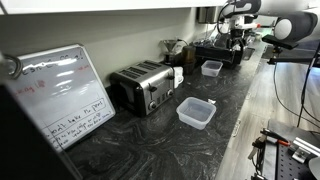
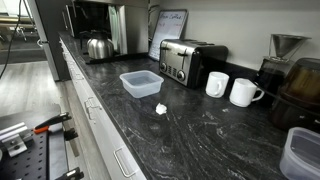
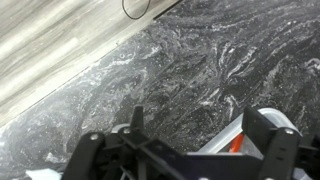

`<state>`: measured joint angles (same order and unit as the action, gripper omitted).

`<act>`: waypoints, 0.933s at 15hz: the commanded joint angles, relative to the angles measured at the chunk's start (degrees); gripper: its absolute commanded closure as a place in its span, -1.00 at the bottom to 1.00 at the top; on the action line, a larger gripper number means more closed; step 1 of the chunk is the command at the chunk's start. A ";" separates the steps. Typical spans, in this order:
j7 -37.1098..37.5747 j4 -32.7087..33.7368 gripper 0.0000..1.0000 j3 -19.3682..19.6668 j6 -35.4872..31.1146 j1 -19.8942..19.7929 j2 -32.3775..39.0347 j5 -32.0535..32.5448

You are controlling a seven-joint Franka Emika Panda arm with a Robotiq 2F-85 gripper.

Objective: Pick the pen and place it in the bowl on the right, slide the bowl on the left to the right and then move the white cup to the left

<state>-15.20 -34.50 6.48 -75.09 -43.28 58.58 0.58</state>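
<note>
Closest to my wrist camera, my gripper [image 3: 200, 122] fills the bottom edge, its two black fingers [image 3: 135, 118] spread as wide as they go, with nothing held between them. Just past them, beside one finger, a red sliver shows against a pale translucent edge. It may be the pen [image 3: 237, 146], but I cannot tell for sure. Beyond lies the dark marbled counter [image 3: 200, 60], then a pale wood-grain floor [image 3: 50, 40]. In an exterior view, a translucent tub [image 2: 141, 83] sits on the counter in front of a chrome toaster [image 2: 190, 62]. Just beside the toaster stands the white cup [image 2: 217, 84], with a second white mug [image 2: 245, 92] next to it. In an exterior view, my arm [image 1: 240, 14] stands at the far end of the counter, beyond a second tub [image 1: 211, 68]
</note>
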 commanded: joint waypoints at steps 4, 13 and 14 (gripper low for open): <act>-18.58 -5.03 -1.00 0.80 -1.52 2.77 -4.67 10.04; -35.16 -11.55 -1.00 -0.98 -5.86 1.81 -9.71 13.91; -35.33 -12.57 -1.00 -1.06 -5.80 1.91 -10.17 13.86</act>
<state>-49.03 -40.21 6.22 -79.58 -41.49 52.52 14.65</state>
